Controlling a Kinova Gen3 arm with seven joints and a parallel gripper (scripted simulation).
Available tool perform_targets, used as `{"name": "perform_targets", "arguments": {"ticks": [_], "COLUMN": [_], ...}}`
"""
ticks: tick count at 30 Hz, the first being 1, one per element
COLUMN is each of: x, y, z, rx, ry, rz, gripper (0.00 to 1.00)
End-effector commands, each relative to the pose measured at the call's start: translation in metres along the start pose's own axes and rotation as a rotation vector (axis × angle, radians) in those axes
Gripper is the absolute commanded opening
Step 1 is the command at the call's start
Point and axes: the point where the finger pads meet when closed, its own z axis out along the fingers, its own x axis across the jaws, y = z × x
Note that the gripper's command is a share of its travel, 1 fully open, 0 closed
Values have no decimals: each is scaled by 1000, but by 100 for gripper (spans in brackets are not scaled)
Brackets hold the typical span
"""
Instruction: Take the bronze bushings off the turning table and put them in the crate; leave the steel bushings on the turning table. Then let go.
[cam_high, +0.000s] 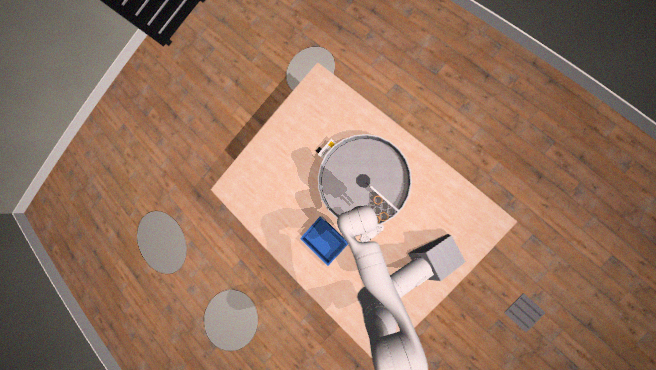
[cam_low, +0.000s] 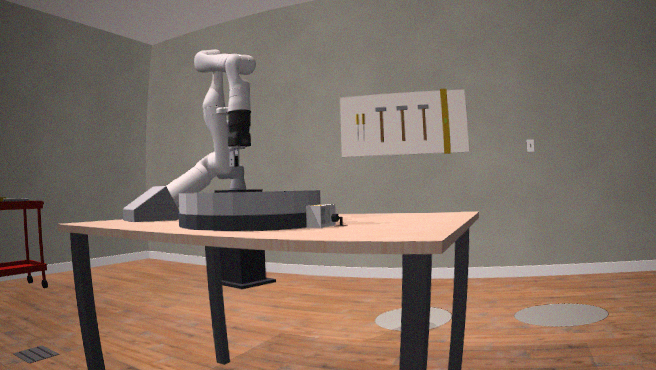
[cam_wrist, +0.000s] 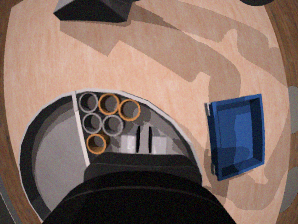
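The round grey turning table (cam_high: 385, 155) (cam_low: 250, 202) (cam_wrist: 55, 145) carries six-odd small rings grouped beside its divider bar, seen best in the wrist view. Bronze bushings show as orange rings: one near the rim (cam_wrist: 99, 104), one to its right (cam_wrist: 139, 110), one lower (cam_wrist: 87, 144). Steel bushings are grey rings (cam_wrist: 80, 102) (cam_wrist: 83, 123) (cam_wrist: 122, 125) among them. The blue crate (cam_high: 314, 251) (cam_wrist: 240, 171) stands beside the turning table; no bushing shows inside. My gripper (cam_low: 234, 159) (cam_wrist: 144, 135) is partly open, empty, pointing down above the turning table, right of the bushings in the wrist view.
A pale divider bar (cam_high: 382, 196) (cam_wrist: 81, 127) runs from the hub (cam_high: 363, 180) to the raised rim. A small control box (cam_high: 326, 147) (cam_low: 320, 216) sits against the turning table's outer side. The grey arm base (cam_high: 442, 255) (cam_low: 150, 205) stands on the table.
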Motion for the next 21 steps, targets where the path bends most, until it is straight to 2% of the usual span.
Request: {"name": "perform_targets", "arguments": {"ticks": [1, 3, 15, 20, 21], "x": [-4, -7, -7, -16, -16], "y": [-6, -10, -10, -21, -21], "z": [9, 18, 18, 40, 40], "rx": [6, 6, 6, 6, 6], "ry": [-3, -3, -3, -4, -4], "rz": [98, 198, 198, 448, 448], "gripper": [34, 34, 34, 34, 34]}}
